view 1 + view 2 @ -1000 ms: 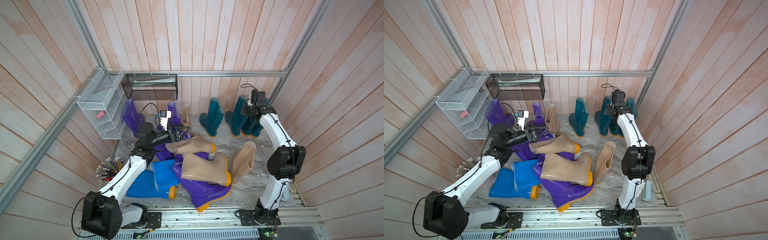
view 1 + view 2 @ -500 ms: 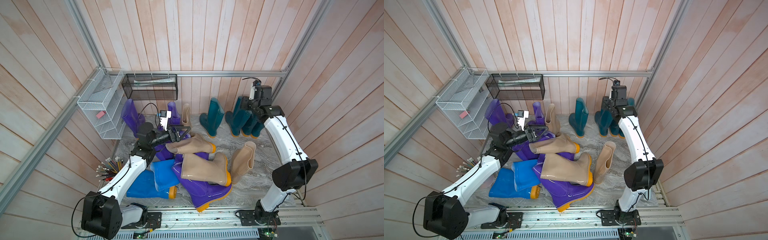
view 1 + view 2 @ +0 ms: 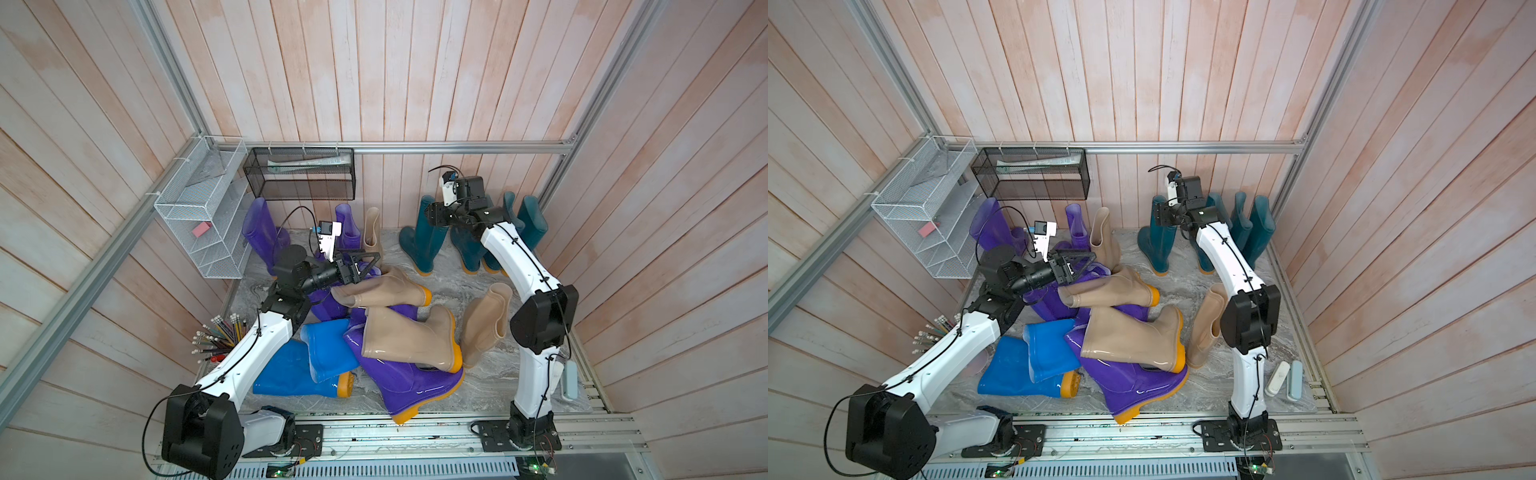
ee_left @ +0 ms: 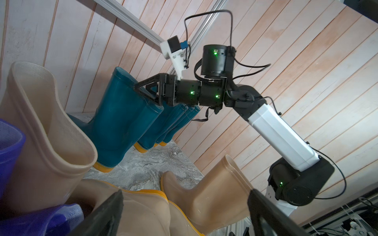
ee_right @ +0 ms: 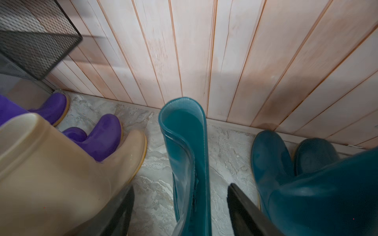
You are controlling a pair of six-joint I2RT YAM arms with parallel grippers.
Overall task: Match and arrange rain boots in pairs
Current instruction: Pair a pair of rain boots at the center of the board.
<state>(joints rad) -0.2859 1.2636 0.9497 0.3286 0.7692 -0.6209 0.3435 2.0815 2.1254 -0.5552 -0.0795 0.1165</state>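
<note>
Right tool [image 3: 433, 214] opened, now straddling teal boot [image 3: 422, 246].

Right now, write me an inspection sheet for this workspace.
Surface: grey marbled floor, partly bare.
Job's things: teal boots upright by the back wall; beige boots, purple boot and blue boots heaped lying down mid-floor.
Clutter: pencils at one edge; two small oblong devices by the right arm's base.
Grippers: left gripper open over the heap, empty; right gripper open, straddling a teal boot's cuff.
Cables: black leads loop at both wrist cameras.
Surroundings: plank walls; white wire shelf; black mesh basket.
</note>
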